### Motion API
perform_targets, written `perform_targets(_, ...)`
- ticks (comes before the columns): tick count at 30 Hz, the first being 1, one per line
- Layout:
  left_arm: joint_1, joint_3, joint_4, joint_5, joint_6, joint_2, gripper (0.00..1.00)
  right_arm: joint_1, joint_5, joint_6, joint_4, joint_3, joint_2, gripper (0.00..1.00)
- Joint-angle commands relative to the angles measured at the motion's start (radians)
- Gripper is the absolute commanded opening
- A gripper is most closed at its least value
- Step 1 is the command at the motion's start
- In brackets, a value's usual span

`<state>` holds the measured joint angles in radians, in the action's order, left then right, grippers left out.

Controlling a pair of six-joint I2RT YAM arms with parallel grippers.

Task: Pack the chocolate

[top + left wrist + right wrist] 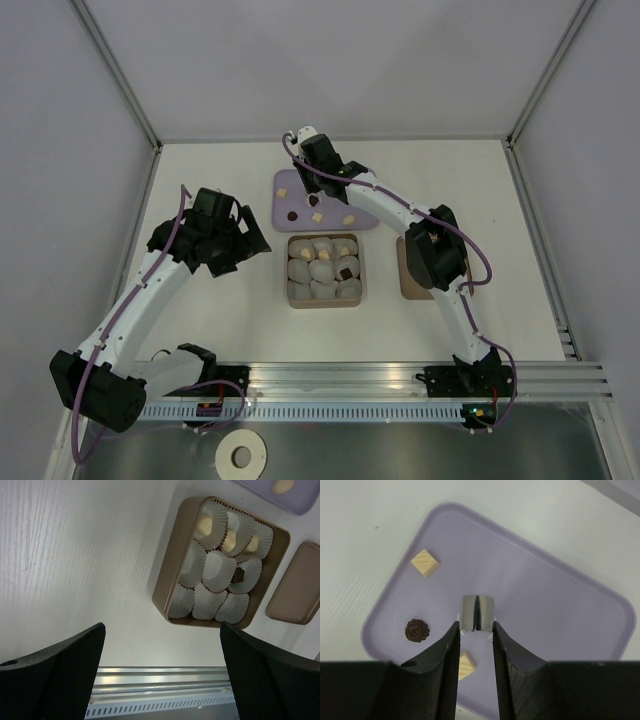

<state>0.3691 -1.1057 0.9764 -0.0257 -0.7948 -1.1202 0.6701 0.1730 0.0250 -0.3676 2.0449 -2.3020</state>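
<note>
On the lilac tray (560,595) lie two cream chocolate squares (425,563) (465,665) and a dark rosette chocolate (417,630); a shiny silver-wrapped piece (477,612) is held above the tray. My right gripper (475,627) hangs low over the tray, and its fingertips press on both sides of the silver piece. From above, that gripper (308,192) covers the tray's middle. The tan box (167,580) holds white paper cups; three contain cream chocolates (230,542) and one a dark piece (239,576). My left gripper (161,626) hovers wide open left of the box, holding nothing.
The flat brown lid (408,270) lies right of the box (362,270). A metal rail (160,682) runs along the near table edge under the left gripper. Grey walls enclose the table on three sides.
</note>
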Motion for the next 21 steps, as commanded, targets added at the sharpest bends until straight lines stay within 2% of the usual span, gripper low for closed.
perform_targets(1, 0.005, 0.009, -0.024, -0.016, 0.026, 0.013, 1.00, -0.004, -0.018, -0.005, 0.024, 0.040, 0.001, 0.27)
perform_targets(7, 0.004, 0.007, -0.022, -0.011, 0.023, 0.016, 1.00, -0.004, -0.001, -0.008, 0.036, -0.023, 0.071, 0.19)
perform_targets(21, 0.005, 0.015, -0.024, 0.000, 0.011, 0.030, 1.00, 0.000, 0.000, 0.018, 0.090, -0.250, 0.311, 0.16)
